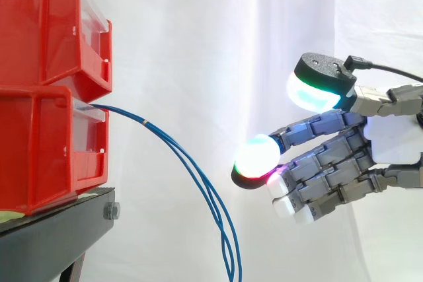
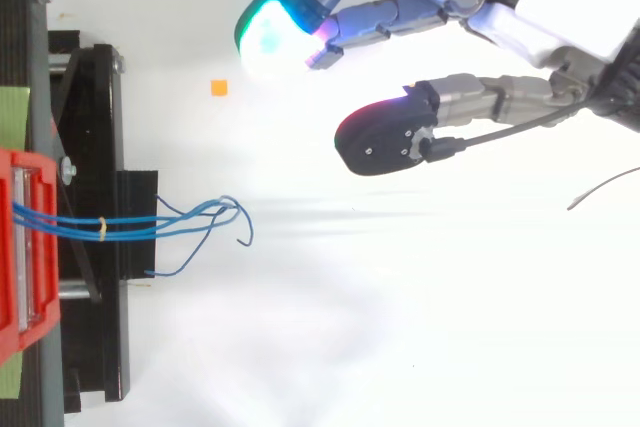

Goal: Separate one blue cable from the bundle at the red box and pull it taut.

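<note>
Hand hovering well apart from red bins | fingers spreading apart, lightly bent, clasping nothing | two red bins sitting stacked on one black stand | one bundle of blue cables, at least three strands, one yellow band, trailing from lower bin's front, drooping between bins and fingers, touching no finger

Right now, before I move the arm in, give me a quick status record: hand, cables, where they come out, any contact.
hand: open, fingers relaxed, holding nothing
hand position: right of the cables, level with their drooping part, apart from them
blue cables: leave the front of the lower red bin, arc out and hang down past the black stand
yellow band: wraps the bundle close to the bin; strands spread apart beyond it
contact: none between hand and cables
task state: no cable separated, none taut
</note>
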Tool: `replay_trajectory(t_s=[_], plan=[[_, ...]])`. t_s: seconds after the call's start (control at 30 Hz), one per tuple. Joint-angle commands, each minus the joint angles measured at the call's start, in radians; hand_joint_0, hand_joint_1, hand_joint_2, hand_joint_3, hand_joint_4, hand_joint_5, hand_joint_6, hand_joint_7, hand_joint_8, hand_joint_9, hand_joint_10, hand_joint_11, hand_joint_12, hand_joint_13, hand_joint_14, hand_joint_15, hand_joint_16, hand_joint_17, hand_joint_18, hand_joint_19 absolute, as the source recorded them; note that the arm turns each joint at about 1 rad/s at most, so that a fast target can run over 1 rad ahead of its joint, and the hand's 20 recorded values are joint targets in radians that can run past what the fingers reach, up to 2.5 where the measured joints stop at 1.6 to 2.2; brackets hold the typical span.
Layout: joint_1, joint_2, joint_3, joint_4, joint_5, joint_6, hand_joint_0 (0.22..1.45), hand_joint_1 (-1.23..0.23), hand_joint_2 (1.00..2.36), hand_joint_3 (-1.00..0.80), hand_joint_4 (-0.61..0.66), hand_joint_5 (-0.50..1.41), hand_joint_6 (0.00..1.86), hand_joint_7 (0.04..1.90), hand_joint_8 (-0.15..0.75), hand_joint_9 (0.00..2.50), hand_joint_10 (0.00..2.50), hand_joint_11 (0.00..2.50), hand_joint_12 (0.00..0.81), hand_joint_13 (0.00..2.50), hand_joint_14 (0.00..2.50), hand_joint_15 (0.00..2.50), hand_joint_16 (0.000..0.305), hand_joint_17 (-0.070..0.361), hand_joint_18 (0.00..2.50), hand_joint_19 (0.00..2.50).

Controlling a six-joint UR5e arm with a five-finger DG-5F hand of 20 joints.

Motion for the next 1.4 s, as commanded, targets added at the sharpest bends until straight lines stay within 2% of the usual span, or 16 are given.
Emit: replay_trajectory(t_s=[0.0,0.17,0.37,0.4,0.43,0.57,0.63,0.83,1.3,1.37], plan=[[0.0,-0.01,0.001,0.008,-0.004,-0.003,0.5,-0.58,1.0,-0.5,0.23,-0.2,0.5,0.87,0.323,0.66,0.01,0.6,0.372,0.7,0.02,0.48,0.042,0.094,0.48,0.49],[-0.002,-0.035,0.015,0.032,0.0,-0.005,0.5,-0.58,1.0,-0.5,0.23,-0.2,0.5,0.87,0.324,0.66,0.01,0.61,0.368,0.71,0.02,0.48,0.042,0.094,0.48,0.49],[-0.01,-0.09,0.06,0.034,-0.018,0.006,0.5,-0.58,1.0,-0.5,0.23,-0.2,0.5,0.87,0.32,0.66,0.01,0.62,0.367,0.71,0.02,0.49,0.041,0.093,0.48,0.5],[-0.01,-0.099,0.08,0.028,-0.027,0.01,0.5,-0.58,1.0,-0.5,0.23,-0.2,0.5,0.87,0.321,0.66,0.01,0.62,0.367,0.71,0.02,0.5,0.041,0.093,0.48,0.5],[-0.011,-0.104,0.083,0.032,-0.044,0.012,0.5,-0.58,1.0,-0.5,0.23,-0.2,0.5,0.88,0.32,0.67,0.01,0.62,0.368,0.71,0.02,0.5,0.041,0.093,0.48,0.5],[-0.011,-0.118,0.084,0.057,-0.069,0.017,0.5,-0.58,1.0,-0.5,0.23,-0.2,0.5,0.88,0.32,0.67,0.01,0.62,0.368,0.71,0.02,0.5,0.041,0.093,0.48,0.51],[-0.013,-0.135,0.084,0.094,-0.095,0.044,0.5,-0.58,1.0,-0.5,0.23,-0.2,0.5,0.87,0.321,0.67,0.01,0.63,0.368,0.71,0.02,0.5,0.041,0.093,0.48,0.51],[-0.014,-0.142,0.084,0.117,-0.138,0.087,0.49,-0.58,1.0,-0.5,0.24,-0.2,0.5,0.91,0.327,0.67,0.01,0.63,0.377,0.72,0.02,0.51,0.042,0.095,0.49,0.51],[-0.014,-0.144,0.084,0.15,-0.156,0.09,0.46,-0.71,1.0,-0.5,0.25,-0.2,0.5,0.95,0.338,0.66,0.01,0.65,0.391,0.73,0.02,0.53,0.046,0.104,0.54,0.52],[-0.01,-0.144,0.084,0.15,-0.156,0.09,0.46,-0.72,1.0,-0.5,0.25,-0.2,0.5,0.96,0.339,0.66,0.01,0.66,0.39,0.74,0.02,0.53,0.046,0.103,0.54,0.52]])
